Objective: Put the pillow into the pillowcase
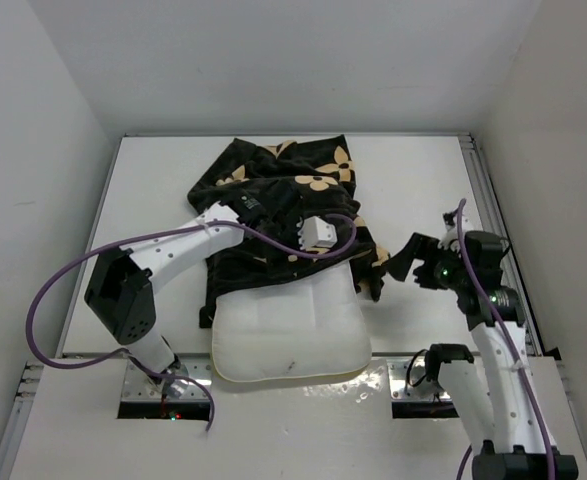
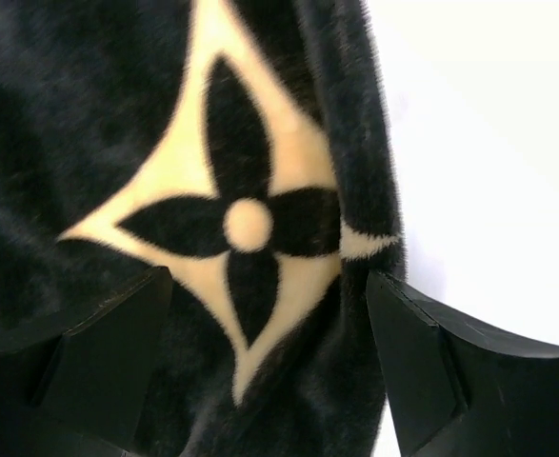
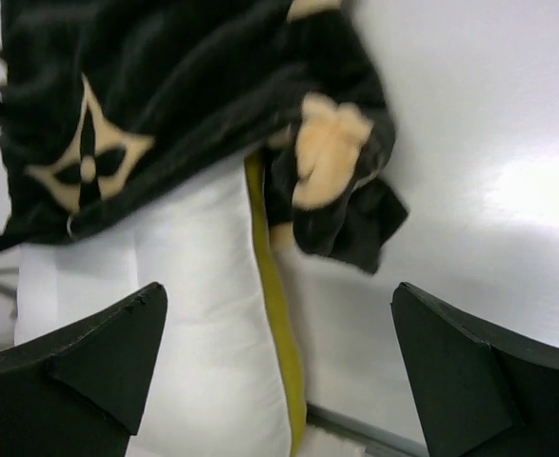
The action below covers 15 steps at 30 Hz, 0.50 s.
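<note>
The black pillowcase with tan flower motifs lies crumpled in the middle of the table. Its near part covers the far end of the white pillow, whose near half sticks out toward the arms. My left gripper sits on the pillowcase, jaws spread wide, with the furry fabric between the fingers. My right gripper is open and empty, just right of the pillowcase's hanging corner. The right wrist view shows the pillow and its yellow trim below the pillowcase.
The white table is walled on three sides. A metal rail runs along its right edge. The left arm's purple cable loops out at the left. The pillow's near edge reaches the table's front edge.
</note>
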### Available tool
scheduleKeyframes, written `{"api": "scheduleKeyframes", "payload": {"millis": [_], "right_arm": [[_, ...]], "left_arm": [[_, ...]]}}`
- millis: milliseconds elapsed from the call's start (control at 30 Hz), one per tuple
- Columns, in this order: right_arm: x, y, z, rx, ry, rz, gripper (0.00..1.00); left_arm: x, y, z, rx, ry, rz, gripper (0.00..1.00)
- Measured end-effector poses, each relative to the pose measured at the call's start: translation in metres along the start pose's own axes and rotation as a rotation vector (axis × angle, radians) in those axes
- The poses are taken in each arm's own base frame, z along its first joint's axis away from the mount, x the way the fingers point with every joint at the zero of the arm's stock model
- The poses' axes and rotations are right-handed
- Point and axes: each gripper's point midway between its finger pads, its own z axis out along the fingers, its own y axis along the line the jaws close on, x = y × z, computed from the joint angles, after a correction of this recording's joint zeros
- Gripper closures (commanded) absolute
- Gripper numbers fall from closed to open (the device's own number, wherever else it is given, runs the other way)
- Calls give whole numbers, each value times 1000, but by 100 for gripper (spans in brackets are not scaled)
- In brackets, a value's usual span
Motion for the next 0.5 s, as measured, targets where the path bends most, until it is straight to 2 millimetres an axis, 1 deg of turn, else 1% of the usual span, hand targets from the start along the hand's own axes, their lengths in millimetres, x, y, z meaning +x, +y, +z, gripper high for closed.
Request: {"api": "scheduleKeyframes", "payload": {"millis": [133, 167, 233, 300, 367, 400, 467, 500], "right_arm": [[52, 6, 6, -57, 120, 13, 1], [65, 7, 7, -66, 158, 15, 1], [88, 8, 10, -61, 240, 13, 1], [99, 10, 13, -56, 281, 4, 1], [112, 13, 17, -59, 312, -6, 1], [120, 14, 21, -65, 324, -13, 1], [139, 14, 26, -71, 357, -21, 1], [150, 13, 29, -73, 374, -25, 1]], "left_arm": [[-8, -14, 2, 53, -27, 5, 17], [-10, -19, 1, 71, -36, 8, 14], [-16, -26, -4, 83, -56, 22, 13], [-22, -30, -7, 71, -78, 41, 13], [-23, -34, -9, 57, -84, 56, 13], [-21, -35, -7, 50, -79, 53, 15], [-13, -35, 0, 38, -55, 40, 23], [-7, -32, 5, 31, -39, 29, 35]]}}
